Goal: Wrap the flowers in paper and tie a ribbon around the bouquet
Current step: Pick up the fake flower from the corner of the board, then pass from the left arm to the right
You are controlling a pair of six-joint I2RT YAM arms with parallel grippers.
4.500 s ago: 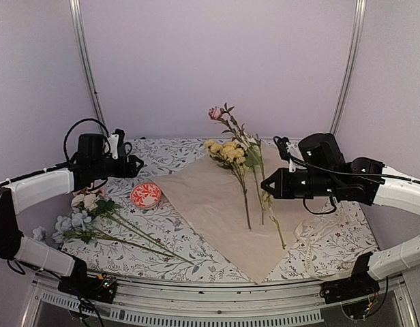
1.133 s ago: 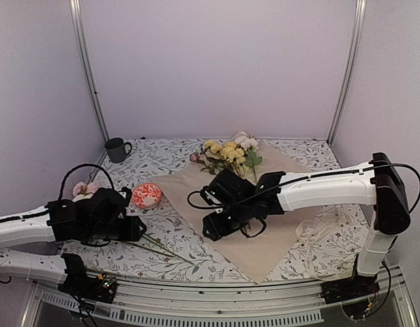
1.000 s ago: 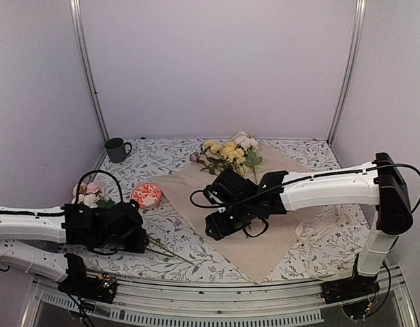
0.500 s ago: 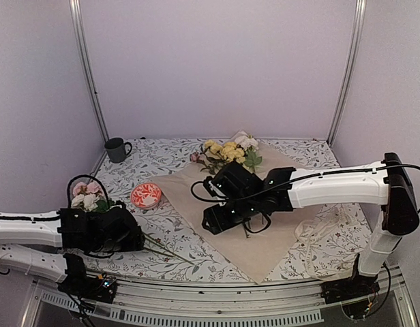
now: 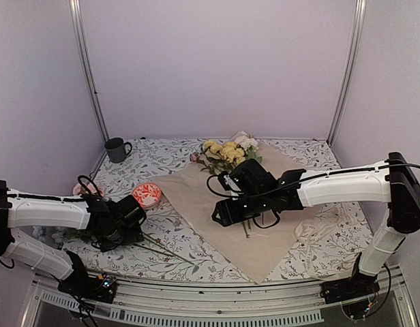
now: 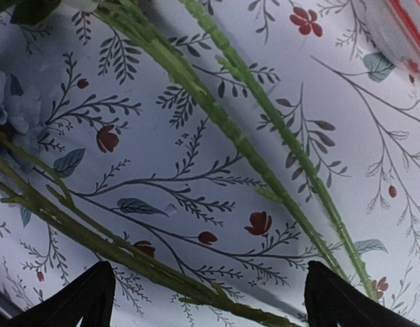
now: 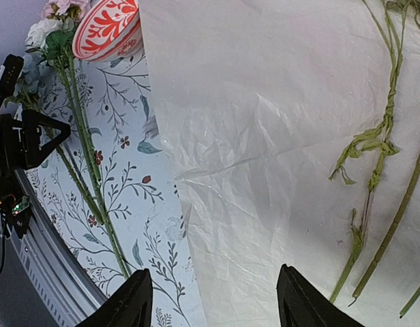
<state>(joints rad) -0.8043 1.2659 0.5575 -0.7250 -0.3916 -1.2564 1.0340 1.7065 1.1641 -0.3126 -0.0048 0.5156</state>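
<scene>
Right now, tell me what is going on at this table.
Two robot arms are early in a wrapping job. The left gripper, jaws wide open and empty, hovers over loose green stems lying on the tablecloth. The right gripper, also open and empty, hangs over the flat peach paper, where yellow and white flowers already lie. Nothing is wrapped or tied yet.

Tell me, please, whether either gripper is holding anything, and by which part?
Nothing is held. The left gripper stands open over loose flower stems, and the right gripper hangs open above the paper.
</scene>
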